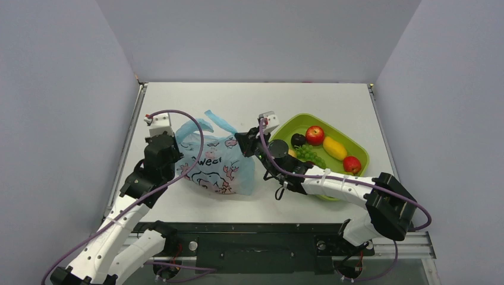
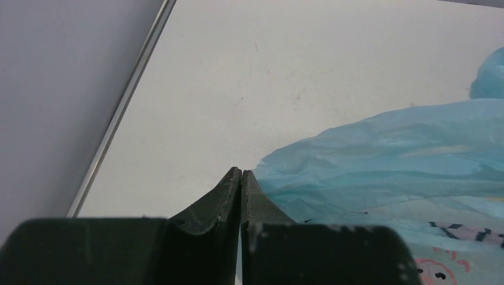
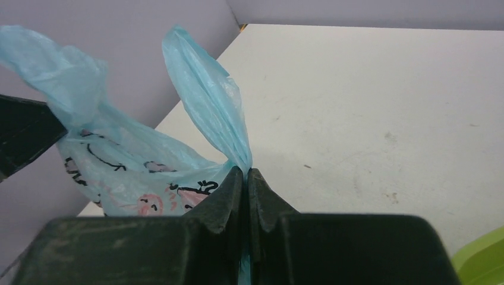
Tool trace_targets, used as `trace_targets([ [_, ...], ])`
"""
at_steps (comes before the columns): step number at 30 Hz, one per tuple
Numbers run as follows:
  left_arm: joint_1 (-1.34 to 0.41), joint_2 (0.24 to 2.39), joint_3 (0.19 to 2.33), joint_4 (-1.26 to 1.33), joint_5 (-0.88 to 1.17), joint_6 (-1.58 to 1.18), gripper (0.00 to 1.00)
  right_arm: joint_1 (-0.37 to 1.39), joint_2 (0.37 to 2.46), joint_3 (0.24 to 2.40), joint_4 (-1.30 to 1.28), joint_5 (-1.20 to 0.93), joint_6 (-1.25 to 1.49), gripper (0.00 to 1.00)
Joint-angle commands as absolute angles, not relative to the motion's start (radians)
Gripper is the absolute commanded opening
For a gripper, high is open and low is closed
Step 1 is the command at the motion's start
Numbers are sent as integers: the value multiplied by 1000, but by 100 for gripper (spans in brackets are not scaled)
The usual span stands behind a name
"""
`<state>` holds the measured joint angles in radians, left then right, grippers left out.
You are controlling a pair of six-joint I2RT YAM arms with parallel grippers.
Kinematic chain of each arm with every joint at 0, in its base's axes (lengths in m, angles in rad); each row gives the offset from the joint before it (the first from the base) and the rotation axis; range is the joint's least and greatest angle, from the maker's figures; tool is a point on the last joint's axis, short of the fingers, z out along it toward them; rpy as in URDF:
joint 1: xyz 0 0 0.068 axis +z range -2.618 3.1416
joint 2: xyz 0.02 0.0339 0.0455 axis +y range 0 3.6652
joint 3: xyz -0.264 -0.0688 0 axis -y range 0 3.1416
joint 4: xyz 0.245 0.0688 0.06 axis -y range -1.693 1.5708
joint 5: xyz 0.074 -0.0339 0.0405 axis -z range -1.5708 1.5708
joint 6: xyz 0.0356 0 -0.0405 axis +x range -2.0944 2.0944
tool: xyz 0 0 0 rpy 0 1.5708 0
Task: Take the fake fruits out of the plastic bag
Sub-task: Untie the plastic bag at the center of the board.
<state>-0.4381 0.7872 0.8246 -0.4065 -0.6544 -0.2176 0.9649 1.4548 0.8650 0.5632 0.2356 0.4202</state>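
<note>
Pinching right claw (image 3: 245, 173): is clamping thin crinkly light-blue plastic bag (image 1: 217, 166) handle between its tips.
Left claw (image 2: 241, 173): shut, nipping bag's edge at its tip.

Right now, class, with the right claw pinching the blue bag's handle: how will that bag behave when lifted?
Probably floppy: the plastic bag is thin crinkled film, its handle gathered into a strip at the right claw. Likely to sag and swing, since its body bulges.

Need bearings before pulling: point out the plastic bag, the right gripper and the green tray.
plastic bag (image 1: 217, 166), top view, printed front panel
right gripper (image 3: 245, 172), right wrist view, between its fingertips
green tray (image 1: 292, 123), top view, far left corner
</note>
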Motion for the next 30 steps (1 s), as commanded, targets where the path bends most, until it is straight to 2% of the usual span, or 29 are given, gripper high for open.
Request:
trace_targets([
  [1,-431,759,823,-352,-568,-206,0,965,1439,853,651,76,555,0],
  [3,-432,750,822,-347,-498,-192,1,962,1446,851,686,20,582,0],
  [4,-431,738,823,-346,-455,-188,10,962,1451,853,693,14,587,0],
  [5,-431,721,822,-343,-432,-182,14,963,1455,863,692,-19,588,0],
  [7,-432,678,833,-338,-350,-162,28,962,1461,878,664,-36,588,0],
  [9,-432,621,859,-351,-281,-155,36,960,1452,893,633,-41,586,0],
  [11,-433,585,890,-367,-267,-169,40,960,1447,902,615,-52,582,0],
  [15,-433,659,991,-478,-226,-172,43,961,1445,909,601,-64,578,0],
  [19,-436,769,1058,-533,32,-95,45,960,1443,910,612,-71,591,0],
  [21,-444,798,1072,-544,76,-66,48,960,1442,911,613,-75,597,0],
  [30,-513,787,991,-515,56,8,53,960,1427,908,602,-74,592,0],
])
